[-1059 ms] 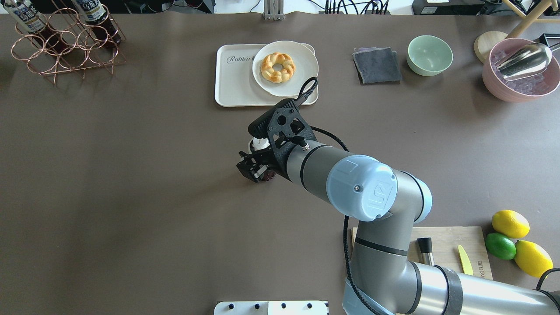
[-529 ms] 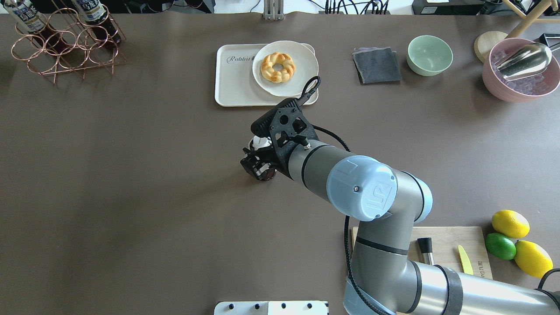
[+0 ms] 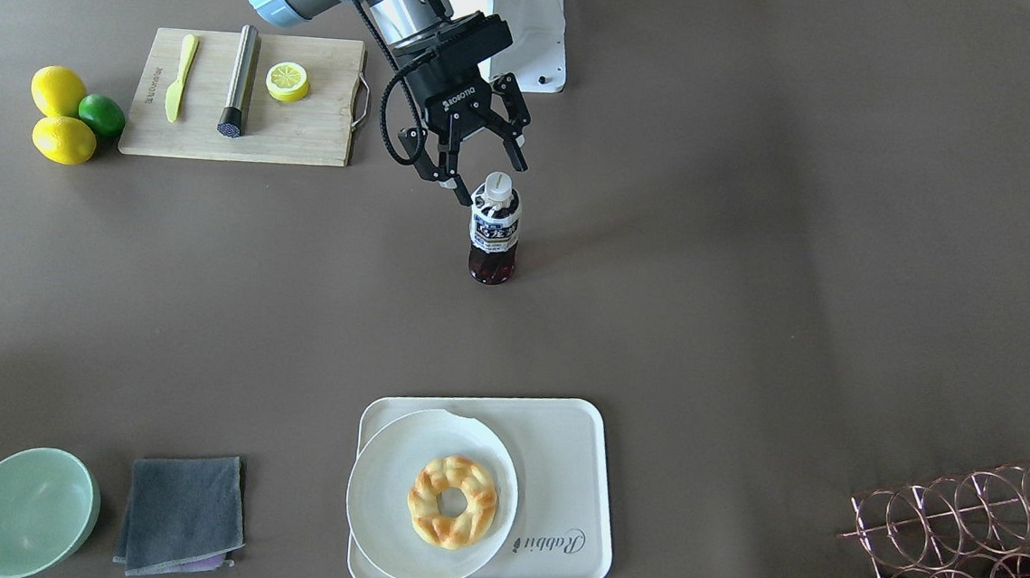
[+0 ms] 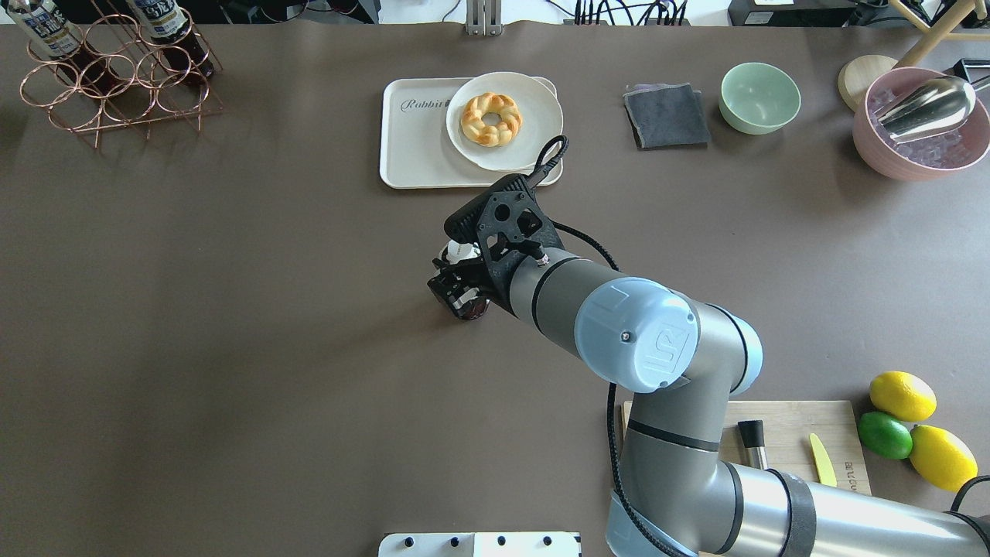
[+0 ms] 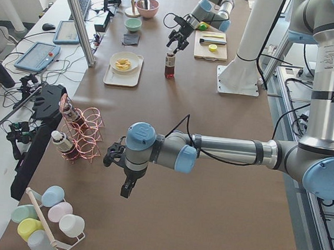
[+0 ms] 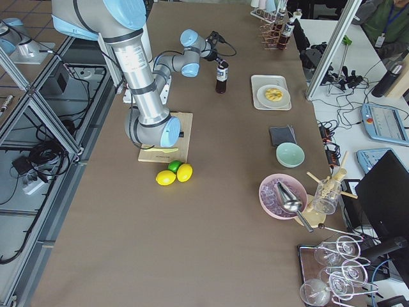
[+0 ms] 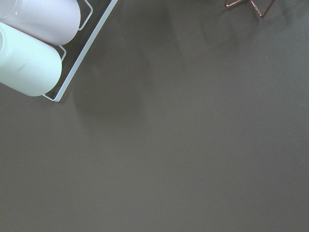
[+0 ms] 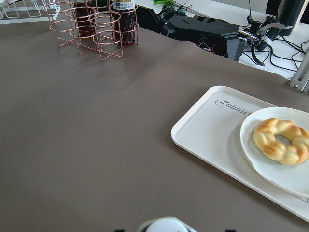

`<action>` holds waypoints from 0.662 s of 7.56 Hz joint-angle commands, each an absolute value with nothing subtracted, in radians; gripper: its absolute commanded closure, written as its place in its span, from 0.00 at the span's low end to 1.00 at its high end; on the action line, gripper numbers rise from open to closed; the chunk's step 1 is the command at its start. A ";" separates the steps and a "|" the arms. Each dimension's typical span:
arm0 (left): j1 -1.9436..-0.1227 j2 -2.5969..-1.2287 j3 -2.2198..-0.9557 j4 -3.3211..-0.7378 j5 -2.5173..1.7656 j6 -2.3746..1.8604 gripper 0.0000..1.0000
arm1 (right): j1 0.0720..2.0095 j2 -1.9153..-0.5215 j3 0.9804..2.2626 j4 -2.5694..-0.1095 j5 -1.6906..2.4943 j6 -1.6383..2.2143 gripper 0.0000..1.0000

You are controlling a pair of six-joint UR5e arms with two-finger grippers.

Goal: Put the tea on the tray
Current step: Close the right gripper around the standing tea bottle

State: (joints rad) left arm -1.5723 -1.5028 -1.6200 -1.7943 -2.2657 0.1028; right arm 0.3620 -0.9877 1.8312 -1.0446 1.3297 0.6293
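Note:
The tea bottle (image 3: 493,233) stands upright mid-table, with dark liquid, a white cap and a blue-and-white label. My right gripper (image 3: 493,184) is open, and its fingers straddle the bottle's cap and neck from above. In the overhead view the gripper (image 4: 458,292) hides most of the bottle (image 4: 461,251). The cream tray (image 3: 570,474) with "Rabbit" script lies apart from the bottle, and a plate (image 3: 392,489) with a doughnut rests on it. The right wrist view shows the tray (image 8: 207,130) ahead. My left gripper (image 5: 126,189) hangs over bare table, and I cannot tell whether it is open or shut.
A copper rack (image 4: 116,85) with two alike bottles stands at the far left corner. A cutting board (image 3: 309,120), lemons and a lime (image 3: 101,115), a green bowl (image 4: 759,97), a grey cloth (image 4: 667,116) and a pink bowl (image 4: 920,128) are on the right side.
My right gripper has edged slightly right over the bottle, and its fingers look closer together. The bottle has not moved.

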 commanded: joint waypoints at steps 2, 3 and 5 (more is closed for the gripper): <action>-1.572 -1.503 -1.620 -1.793 -2.266 0.103 0.01 | 0.360 -0.976 1.818 -1.043 1.328 0.667 0.76; -1.572 -1.503 -1.623 -1.793 -2.266 0.103 0.01 | 0.360 -0.976 1.821 -1.043 1.328 0.676 1.00; -1.572 -1.503 -1.628 -1.793 -2.266 0.101 0.01 | 0.364 -0.973 1.830 -1.042 1.328 0.698 1.00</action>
